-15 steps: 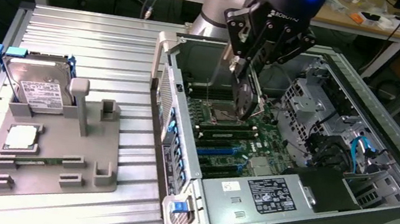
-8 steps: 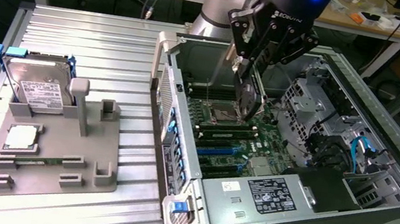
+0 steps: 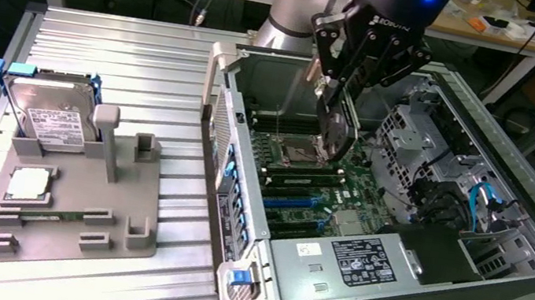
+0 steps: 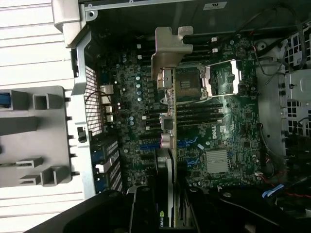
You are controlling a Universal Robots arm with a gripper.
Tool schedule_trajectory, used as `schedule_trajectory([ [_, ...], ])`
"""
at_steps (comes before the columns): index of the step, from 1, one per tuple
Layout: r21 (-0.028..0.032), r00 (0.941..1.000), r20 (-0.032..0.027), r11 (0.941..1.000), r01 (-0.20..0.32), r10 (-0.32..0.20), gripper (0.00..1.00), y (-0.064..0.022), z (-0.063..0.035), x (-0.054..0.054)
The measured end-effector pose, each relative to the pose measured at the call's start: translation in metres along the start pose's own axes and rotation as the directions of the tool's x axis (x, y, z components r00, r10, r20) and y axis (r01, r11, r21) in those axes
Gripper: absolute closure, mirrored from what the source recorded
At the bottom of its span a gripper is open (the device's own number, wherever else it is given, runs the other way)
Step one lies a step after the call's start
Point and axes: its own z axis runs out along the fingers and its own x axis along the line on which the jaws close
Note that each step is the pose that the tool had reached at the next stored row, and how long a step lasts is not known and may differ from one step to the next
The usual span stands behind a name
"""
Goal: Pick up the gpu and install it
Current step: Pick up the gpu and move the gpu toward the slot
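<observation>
- I see the gpu (image 3: 337,129) hanging edge-down from the gripper (image 3: 335,95) inside the open case (image 3: 506,257), over the motherboard (image 3: 348,180). It is at the end of the case nearest the arm's base.
- It is a thin, flat, dark matte card, seen as a narrow strip in the wrist view (image 4: 170,145).
- Its silver bracket (image 4: 169,46) is bent bare sheet metal with a notched tab.
- The jaws stand narrow, clamped on the card's two faces.
- I cannot tell whether the card's lower edge touches the board.
- Under it lie long black slots, blue slots (image 3: 292,199) and a square metal-framed socket (image 3: 301,151).
- Room is tight. A perforated case wall stands on the exterior view's left, with a metal cage and cables on its right.
- On the ribbed aluminium bench (image 3: 101,53), well apart, a grey plastic fixture (image 3: 127,197) holds a silver drive (image 3: 50,113) in a blue frame.
</observation>
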Motion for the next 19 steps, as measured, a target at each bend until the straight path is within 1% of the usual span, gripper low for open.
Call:
schedule_trajectory([
  [19,0.0000,1.0000,0.0000,1.0000,0.000,0.000,0.73,0.0016,0.0000,-0.017],
])
